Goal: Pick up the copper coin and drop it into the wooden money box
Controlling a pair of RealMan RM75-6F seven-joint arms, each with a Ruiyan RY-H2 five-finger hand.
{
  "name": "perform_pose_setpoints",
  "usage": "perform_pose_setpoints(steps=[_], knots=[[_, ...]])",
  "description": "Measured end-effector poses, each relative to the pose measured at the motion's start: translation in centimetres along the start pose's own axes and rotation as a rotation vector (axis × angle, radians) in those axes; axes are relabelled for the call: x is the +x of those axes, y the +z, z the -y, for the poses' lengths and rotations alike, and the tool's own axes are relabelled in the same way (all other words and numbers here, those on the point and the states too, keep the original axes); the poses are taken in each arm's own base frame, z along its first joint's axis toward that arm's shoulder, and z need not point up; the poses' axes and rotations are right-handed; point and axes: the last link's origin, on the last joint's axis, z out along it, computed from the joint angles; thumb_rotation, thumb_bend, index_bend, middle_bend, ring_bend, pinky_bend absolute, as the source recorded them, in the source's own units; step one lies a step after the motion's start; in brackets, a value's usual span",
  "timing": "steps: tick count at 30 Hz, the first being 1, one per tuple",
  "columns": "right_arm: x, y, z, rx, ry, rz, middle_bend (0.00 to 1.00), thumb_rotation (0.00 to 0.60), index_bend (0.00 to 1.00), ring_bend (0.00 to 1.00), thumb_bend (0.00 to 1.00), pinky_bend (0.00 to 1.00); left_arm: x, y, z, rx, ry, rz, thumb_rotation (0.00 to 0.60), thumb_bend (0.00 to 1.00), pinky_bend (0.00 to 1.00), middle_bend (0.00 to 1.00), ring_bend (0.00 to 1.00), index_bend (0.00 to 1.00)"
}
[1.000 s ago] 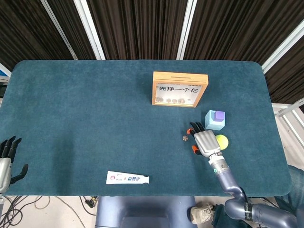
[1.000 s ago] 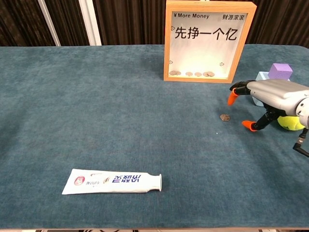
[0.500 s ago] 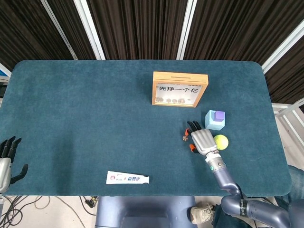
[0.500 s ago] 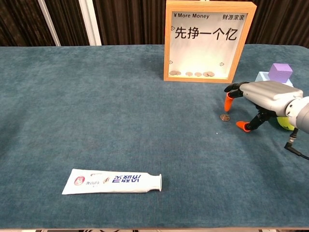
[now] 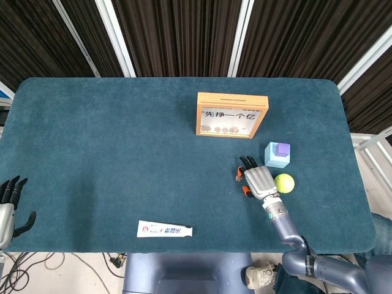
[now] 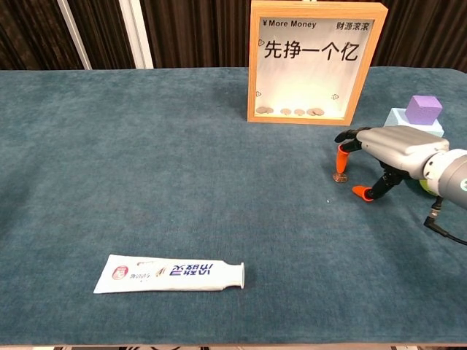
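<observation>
Right hand (image 6: 379,149) is poised over the copper coin (image 6: 339,177), fingers spread and holding nothing; one orange fingertip (image 6: 341,157) sits directly above the coin, the thumb tip low just beside it. The coin lies flat on the table (image 6: 146,160), in front of the wooden money box (image 6: 315,62). Step in hand: the pick-up, grasp not yet made. Next move, by judgement: pinch the coin's edges, lift, carry to the box's top slot. Left hand (image 5: 7,202) rests open at the table's edge.

A lab-like test setup: teal felt-covered table (image 5: 110,153), dark slatted wall panels (image 5: 177,37) behind.
</observation>
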Motion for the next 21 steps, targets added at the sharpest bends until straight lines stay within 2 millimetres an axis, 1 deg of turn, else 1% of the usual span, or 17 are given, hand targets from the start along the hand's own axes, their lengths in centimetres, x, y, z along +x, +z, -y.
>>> perform_pose_setpoints(steps=[21], knots=[[-0.13, 0.73, 0.32, -0.003, 0.001, 0.013, 0.11, 0.600, 0.43, 0.10, 0.43, 0.96, -0.01, 0.02, 0.03, 0.006, -0.002, 0.010, 0.600, 0.36, 0.00, 0.00, 0.00, 0.09]])
